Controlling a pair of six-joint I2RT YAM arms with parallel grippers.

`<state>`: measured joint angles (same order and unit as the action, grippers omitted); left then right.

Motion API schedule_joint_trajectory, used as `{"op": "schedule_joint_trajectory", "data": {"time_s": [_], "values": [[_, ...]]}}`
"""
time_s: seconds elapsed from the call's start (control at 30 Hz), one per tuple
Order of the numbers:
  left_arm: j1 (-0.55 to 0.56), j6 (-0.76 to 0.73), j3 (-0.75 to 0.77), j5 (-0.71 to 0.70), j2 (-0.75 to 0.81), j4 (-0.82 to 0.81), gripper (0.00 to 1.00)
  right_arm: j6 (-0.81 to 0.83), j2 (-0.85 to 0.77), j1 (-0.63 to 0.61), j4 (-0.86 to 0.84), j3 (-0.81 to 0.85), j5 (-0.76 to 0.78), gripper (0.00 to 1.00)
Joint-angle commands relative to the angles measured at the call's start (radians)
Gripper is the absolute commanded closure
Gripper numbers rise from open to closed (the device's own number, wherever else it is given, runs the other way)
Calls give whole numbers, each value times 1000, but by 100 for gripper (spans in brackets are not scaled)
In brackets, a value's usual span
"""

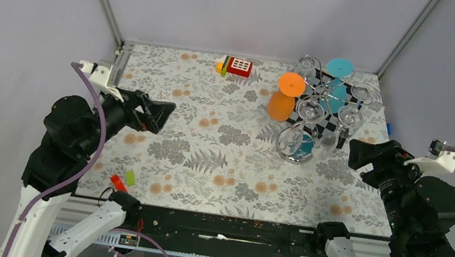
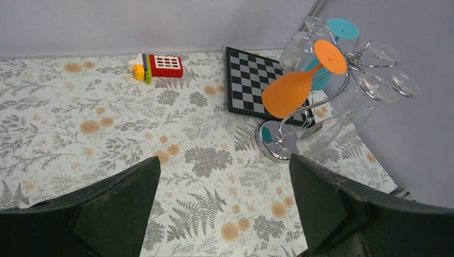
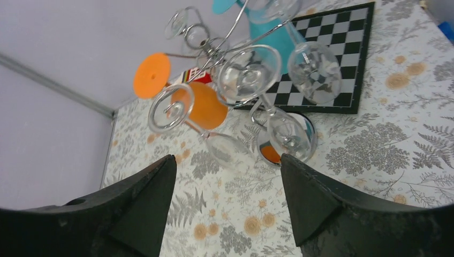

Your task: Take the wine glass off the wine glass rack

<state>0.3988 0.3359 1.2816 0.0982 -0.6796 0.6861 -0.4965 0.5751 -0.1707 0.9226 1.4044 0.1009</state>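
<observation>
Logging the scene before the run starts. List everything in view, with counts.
wine glass rack: one, chrome wire, far right of the table, just in front of the board
orange wine glass: one, hanging upside down on the rack's left side
teal wine glass: one, hanging on the rack's far side
clear wine glasses: at least four, hanging around the rack
checkered board: one, black and white, flat behind the rack
toy blocks: one cluster, red, yellow and green, far edge
small pieces: two, red and green, near left edge
tablecloth: one, floral, grey and tan
left gripper: open, empty, above the left side
right gripper: open, empty, facing the rack
</observation>
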Motion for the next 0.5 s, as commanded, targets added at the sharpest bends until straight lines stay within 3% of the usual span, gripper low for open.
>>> {"op": "schedule_joint_trajectory", "data": {"time_s": [0.0, 0.13, 0.3, 0.47], "values": [[-5, -25, -4, 77, 29, -68, 1, -79, -45, 2, -43, -54, 189, 20], [-5, -45, -39, 119, 49, -71, 1, -45, -56, 1, -70, -106, 125, 15], [-5, -63, -79, 30, 75, -32, 1, -122, 7, 2, 49, -52, 12, 12], [-5, -64, -124, -2, 102, -25, 1, -240, -6, 2, 64, -74, 90, 11]]}}
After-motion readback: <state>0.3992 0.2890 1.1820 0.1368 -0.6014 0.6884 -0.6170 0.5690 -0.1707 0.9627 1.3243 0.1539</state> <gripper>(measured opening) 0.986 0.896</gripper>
